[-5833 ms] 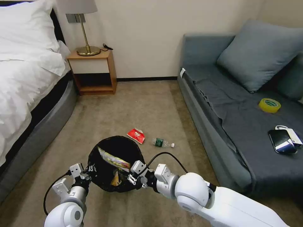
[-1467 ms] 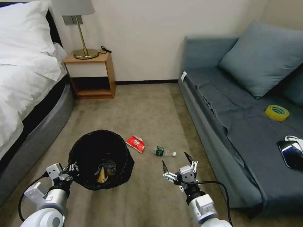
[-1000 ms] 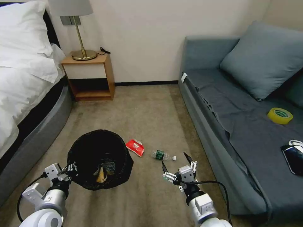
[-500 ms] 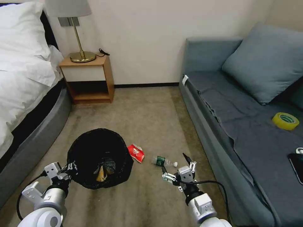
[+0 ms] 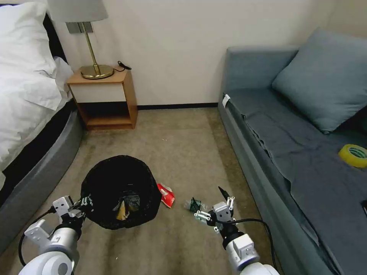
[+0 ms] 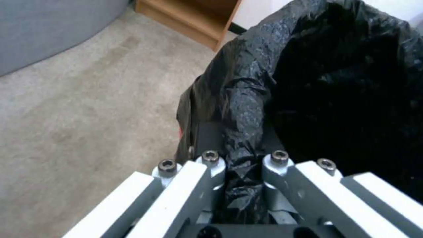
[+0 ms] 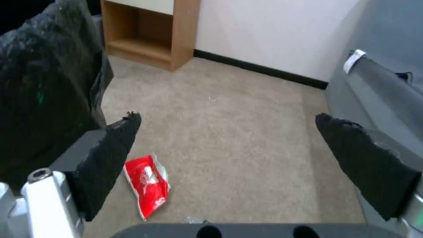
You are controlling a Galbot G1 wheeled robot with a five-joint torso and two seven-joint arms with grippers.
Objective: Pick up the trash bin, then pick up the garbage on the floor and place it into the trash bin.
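The trash bin (image 5: 120, 179), black and lined with a black bag, hangs low over the carpet. My left gripper (image 5: 83, 203) is shut on its near rim, and in the left wrist view the gripper (image 6: 242, 158) pinches bag and rim of the bin (image 6: 335, 82). A yellow-brown wrapper (image 5: 123, 209) lies inside it. The red snack packet (image 5: 166, 195) lies on the floor just right of the bin. The clear bottle with green label (image 5: 192, 205) lies further right. My right gripper (image 5: 208, 198) hovers open right over the bottle. In the right wrist view the gripper (image 7: 227, 117) is spread wide, the red packet (image 7: 147, 185) beside its one finger.
A grey sofa (image 5: 290, 152) with a yellow tape roll (image 5: 353, 155) runs along the right. A bed (image 5: 26, 99) lines the left, and a wooden nightstand (image 5: 105, 97) with a lamp stands at the back wall. Open carpet (image 5: 176, 141) lies between them.
The wrapper once held over the bin now lies inside it. My right gripper has left the bin and closed in on the bottle. The camera has moved forward.
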